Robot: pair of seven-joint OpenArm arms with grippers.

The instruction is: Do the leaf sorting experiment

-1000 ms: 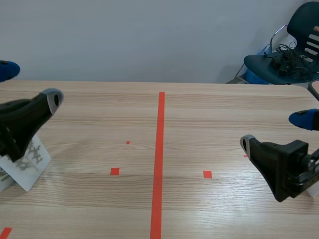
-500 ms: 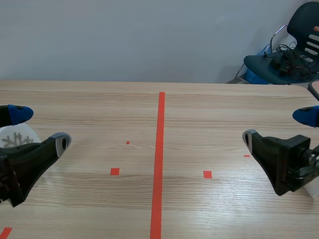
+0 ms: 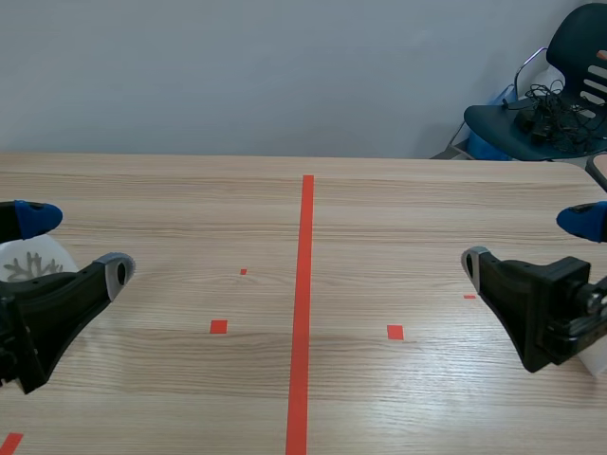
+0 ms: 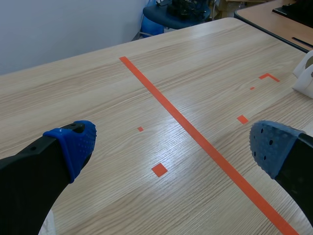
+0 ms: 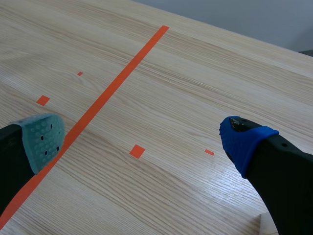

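A white card with a grey leaf print (image 3: 27, 266) stands at the table's left edge, partly hidden behind my left gripper (image 3: 71, 245). That gripper is open and holds nothing; in the left wrist view (image 4: 171, 142) only bare table lies between its fingers. At the right side my right gripper (image 3: 526, 243) is also open and holds nothing, with bare table between its fingers (image 5: 142, 137). White card stands (image 4: 305, 73) sit far ahead and to the right of the left gripper. A white piece (image 3: 597, 358) shows under the right arm.
The wooden table (image 3: 379, 209) carries a long orange-red tape line (image 3: 303, 303) down its middle and small tape squares. A dark chair with cables (image 3: 550, 104) stands beyond the far right corner. Another table edge (image 4: 279, 19) lies past the right side.
One second ago the left gripper was higher, with a leaf card showing under it. It has since come down and now covers that spot. The right gripper has barely shifted.
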